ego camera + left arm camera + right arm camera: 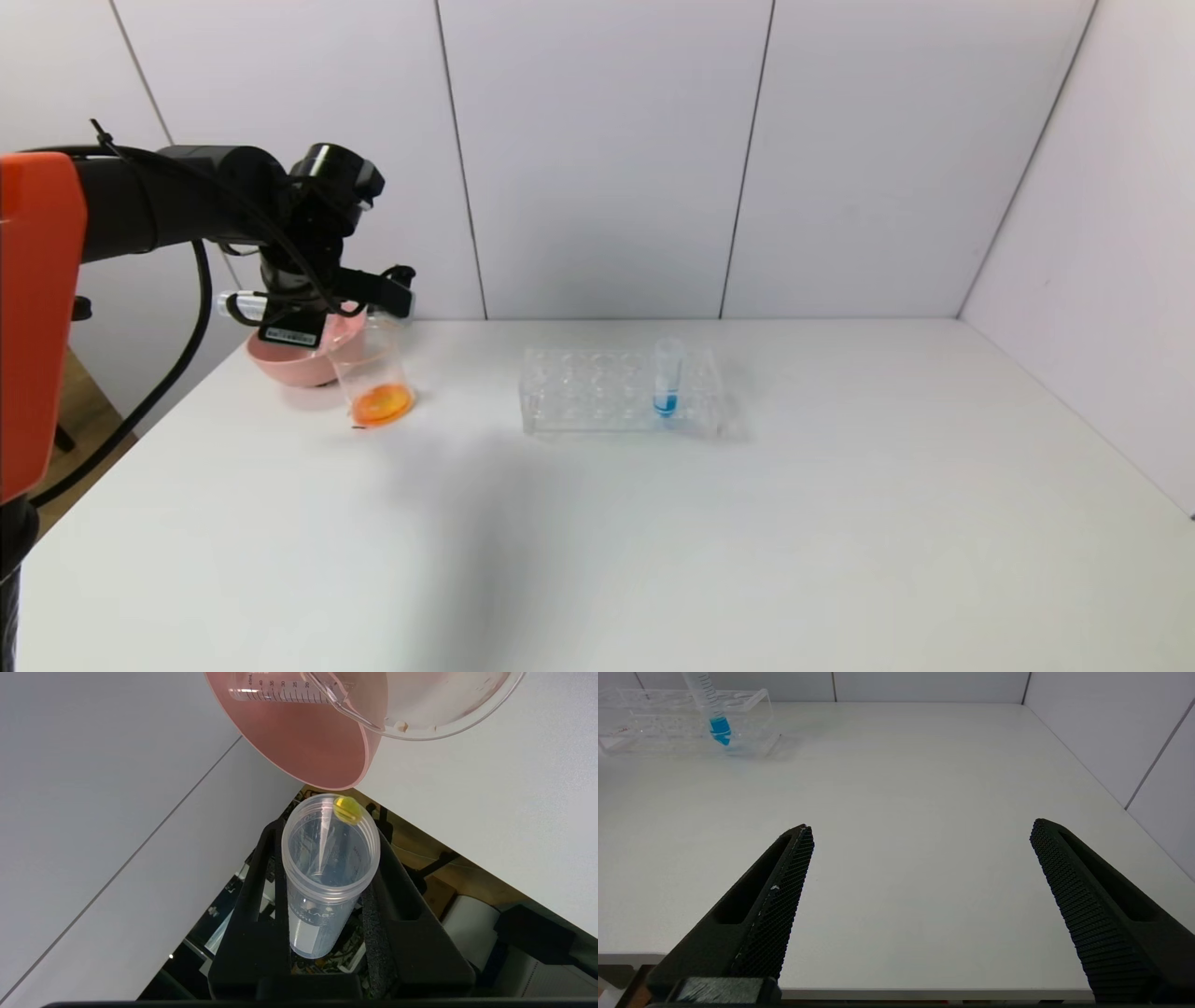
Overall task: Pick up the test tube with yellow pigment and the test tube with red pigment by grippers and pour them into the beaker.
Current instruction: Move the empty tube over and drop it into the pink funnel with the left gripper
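My left gripper [322, 308] is shut on the test tube with yellow pigment [241, 303], held on its side above the pink bowl [285, 359] and beside the beaker [373, 373]. In the left wrist view both fingers press the tube [327, 882]. It looks drained, with one yellow drop at its mouth rim. The beaker holds orange liquid at its bottom, and its clear rim [444, 714] shows in the left wrist view. A clear tube with graduation marks [280, 693], apparently the test tube with red pigment, lies in the bowl with no liquid showing. My right gripper [922, 830] is open and empty over the table's front edge.
A clear rack [597, 392] stands mid-table and holds a tube with blue liquid [666, 378]; both also show in the right wrist view [714, 718]. White walls close the back and the right side. The table's left edge is near the bowl.
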Available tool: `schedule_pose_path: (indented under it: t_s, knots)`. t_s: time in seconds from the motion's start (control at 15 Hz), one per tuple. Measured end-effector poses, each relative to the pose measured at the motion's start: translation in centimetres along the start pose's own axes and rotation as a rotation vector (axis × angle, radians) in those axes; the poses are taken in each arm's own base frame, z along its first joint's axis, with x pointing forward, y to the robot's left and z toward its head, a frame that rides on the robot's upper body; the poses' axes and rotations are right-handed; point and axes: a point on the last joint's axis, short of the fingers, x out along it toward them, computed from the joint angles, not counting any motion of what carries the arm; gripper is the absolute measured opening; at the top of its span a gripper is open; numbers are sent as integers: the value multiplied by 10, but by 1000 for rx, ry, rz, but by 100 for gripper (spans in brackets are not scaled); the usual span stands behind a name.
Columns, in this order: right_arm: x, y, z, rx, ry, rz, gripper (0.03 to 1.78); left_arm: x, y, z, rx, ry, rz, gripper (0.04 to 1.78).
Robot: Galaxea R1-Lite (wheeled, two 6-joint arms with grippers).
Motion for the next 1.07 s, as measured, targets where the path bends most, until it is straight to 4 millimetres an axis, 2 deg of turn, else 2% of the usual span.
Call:
schedule_pose_path:
  t_s: [1.07]
  knots:
    - [0,0,0,0,0,0,170,-1,0,-1,-16,-1,0,45]
